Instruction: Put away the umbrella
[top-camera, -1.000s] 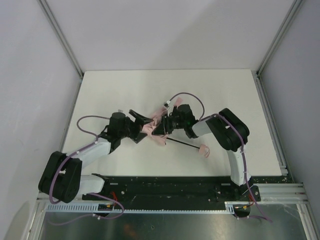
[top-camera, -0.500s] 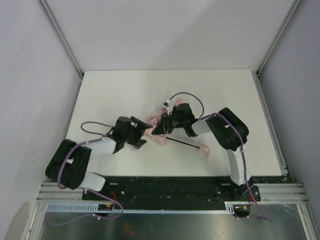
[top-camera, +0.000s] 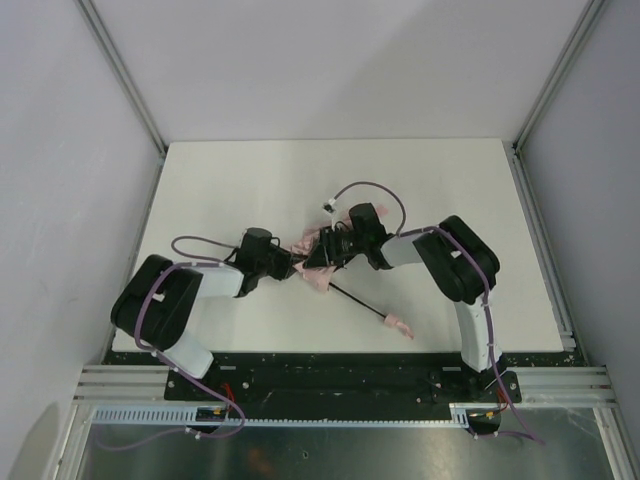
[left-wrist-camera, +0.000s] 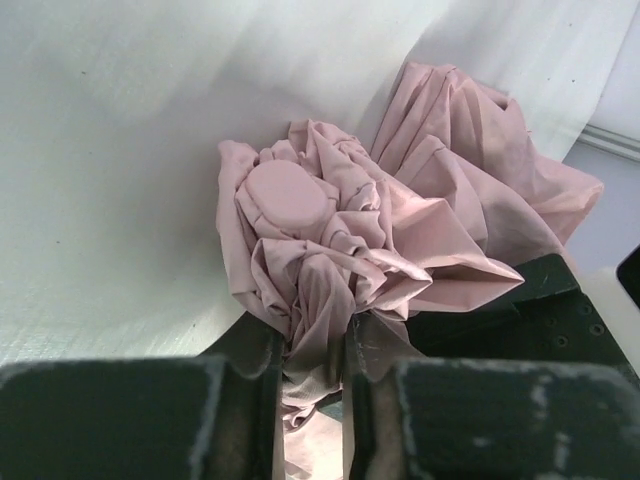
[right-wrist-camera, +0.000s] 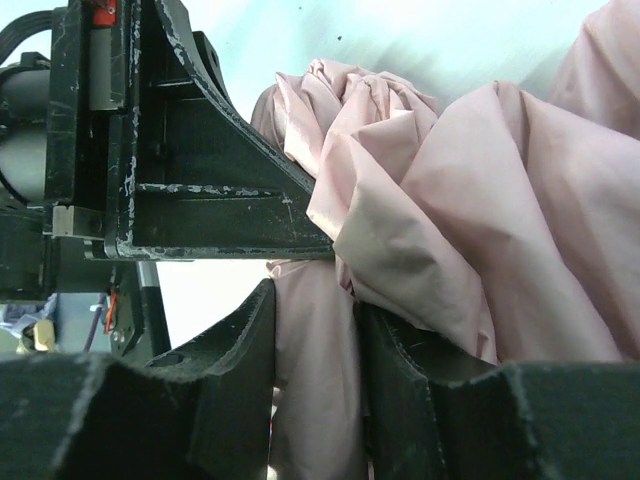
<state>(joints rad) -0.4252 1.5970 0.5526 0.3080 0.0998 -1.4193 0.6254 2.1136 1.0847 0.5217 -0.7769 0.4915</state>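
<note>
Left jaws, wide a moment ago, now pinch the umbrella (left-wrist-camera: 400, 230) (right jaws likewise).

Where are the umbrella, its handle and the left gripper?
umbrella (left-wrist-camera: 400, 230), left wrist view, on the bunched pink fabric.
handle (top-camera: 398, 325), top view, on its pink middle.
left gripper (left-wrist-camera: 313, 345), left wrist view, midway between the fingertips pinching the fabric.

No text, label or number is legible (in any view).
</note>
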